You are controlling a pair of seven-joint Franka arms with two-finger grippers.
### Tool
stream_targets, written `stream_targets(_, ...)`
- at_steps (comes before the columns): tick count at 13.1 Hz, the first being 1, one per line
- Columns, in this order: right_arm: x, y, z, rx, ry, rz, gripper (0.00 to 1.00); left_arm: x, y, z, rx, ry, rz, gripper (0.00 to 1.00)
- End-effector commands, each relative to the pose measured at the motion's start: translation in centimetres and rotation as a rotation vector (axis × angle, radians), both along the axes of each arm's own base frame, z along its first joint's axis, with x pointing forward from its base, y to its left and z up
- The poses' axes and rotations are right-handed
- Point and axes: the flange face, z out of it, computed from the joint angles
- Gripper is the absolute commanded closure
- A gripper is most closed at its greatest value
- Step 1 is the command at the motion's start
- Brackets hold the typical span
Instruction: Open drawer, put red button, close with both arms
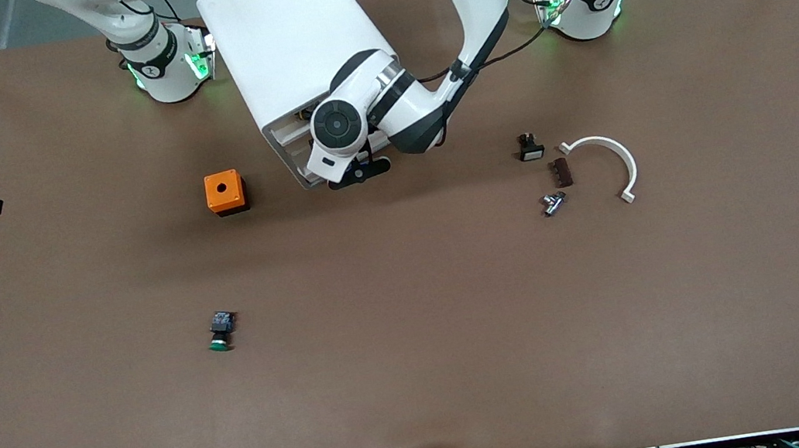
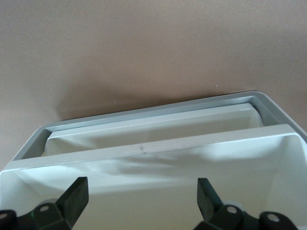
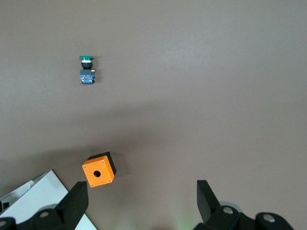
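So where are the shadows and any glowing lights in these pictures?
Front view: green lights glow at both arm bases; a soft shadow lies beside the orange box. Left wrist view: a shadow darkens the table along the cabinet. Right wrist view: even light, a faint shadow band.

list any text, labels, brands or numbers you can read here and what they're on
None can be read.
Small dark round marks on the white collars at the right arm's base and the left arm's base: too small to read.
Orange box, green button, white cabinet: no lettering visible.
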Motion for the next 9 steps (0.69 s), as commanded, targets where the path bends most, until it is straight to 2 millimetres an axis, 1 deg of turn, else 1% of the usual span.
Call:
stream_targets(1, -1.3, 0.5, 0.7, -0.019, -0.028, -0.006, 0.0, -1.6, -0.6, 0.1, 0.003, 0.028, -0.008, 0.0)
stream_targets(2, -1.5, 0.9, 0.5, -0.02, -0.029, -0.015, 0.0, -1.2, -0.3, 0.2, 0.003, 0.026, -0.007, 0.0)
stream_targets(3, -1.5, 1.0, 0.5, -0.021, -0.027, -0.012, 0.0, -0.2, 0.2, 0.2, 0.006, 0.014, 0.001, 0.0)
stream_targets(4, -1.5, 1.0, 0.4, -0.019, -0.026, -0.012, 0.0, 1.4, 1.2, 0.6, 0.006, 0.0, 0.022, 0.0)
stream_targets(6, -1.4, 1.3, 0.5, -0.021, -0.026, -0.009, 0.0, 8.0, 5.7, 1.8, 0.006, -0.032, 0.126, 0.0)
stream_targets(7, -1.3, 1.2, 0.6, -0.022, -0.032, -0.012, 0.0, 11.6, 8.9, 2.6, 0.009, -0.05, 0.184, 0.0)
stream_targets(8, -1.2, 1.2, 0.6, -0.022, -0.035, -0.012, 0.0, 14.5, 11.8, 4.6, 0.015, -0.087, 0.216, 0.0)
stream_targets(9, -1.2, 1.2, 0.6, -0.022, -0.032, -0.012, 0.0, 16.6, 14.4, 6.6, 0.028, -0.133, 0.234, 0.0)
